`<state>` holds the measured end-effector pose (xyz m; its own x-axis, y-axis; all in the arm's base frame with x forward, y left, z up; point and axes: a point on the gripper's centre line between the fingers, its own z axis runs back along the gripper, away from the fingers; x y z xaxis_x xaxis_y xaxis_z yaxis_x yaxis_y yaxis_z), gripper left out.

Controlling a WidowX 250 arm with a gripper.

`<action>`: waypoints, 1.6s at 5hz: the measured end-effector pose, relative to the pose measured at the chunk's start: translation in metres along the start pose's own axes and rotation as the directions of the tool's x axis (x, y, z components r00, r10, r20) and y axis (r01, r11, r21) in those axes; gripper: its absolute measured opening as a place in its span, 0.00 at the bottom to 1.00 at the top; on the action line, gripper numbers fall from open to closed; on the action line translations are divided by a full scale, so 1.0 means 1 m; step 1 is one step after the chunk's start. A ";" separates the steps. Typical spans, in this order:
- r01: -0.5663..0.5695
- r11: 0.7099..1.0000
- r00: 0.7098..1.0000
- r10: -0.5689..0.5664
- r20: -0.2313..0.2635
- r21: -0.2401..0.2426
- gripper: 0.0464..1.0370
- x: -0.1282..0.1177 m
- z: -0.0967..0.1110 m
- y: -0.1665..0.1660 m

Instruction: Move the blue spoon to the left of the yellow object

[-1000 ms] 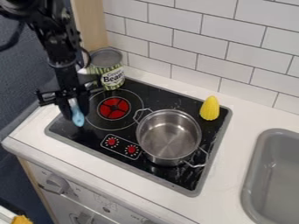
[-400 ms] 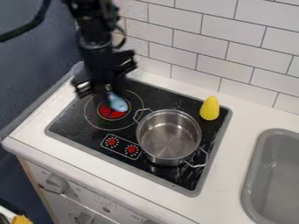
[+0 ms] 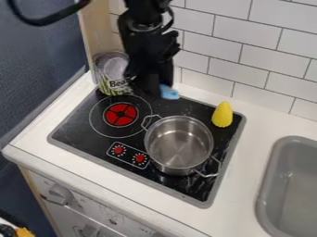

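Note:
My gripper point(image 3: 158, 87) hangs over the back edge of the stove, behind the pot and left of the yellow object. It is shut on the blue spoon point(image 3: 169, 92), whose light blue handle end sticks out at the right of the fingers; its greyish bowl is on the left, in front of the can. The yellow object point(image 3: 222, 115), shaped like a corn cob end, stands upright on the stove's back right corner, apart from the spoon.
A metal pot point(image 3: 179, 144) with wire handles stands on the black stove point(image 3: 86, 127). A green beans can point(image 3: 112, 74) is just left of the gripper. Behind runs a tiled wall point(image 3: 248, 55); a grey sink point(image 3: 291, 185) lies at the right.
From the stove's left side, my gripper has moved right and toward the back wall, carrying the blue spoon. The pot and yellow object have stayed where they were.

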<state>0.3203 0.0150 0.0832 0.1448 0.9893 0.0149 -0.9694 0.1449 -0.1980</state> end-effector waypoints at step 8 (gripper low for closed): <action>-0.234 0.965 0.964 0.214 0.157 0.121 0.65 0.007 -0.105 -0.038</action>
<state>0.3788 0.0148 -0.0117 -0.0991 0.9871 0.1258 -0.9931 -0.0900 -0.0755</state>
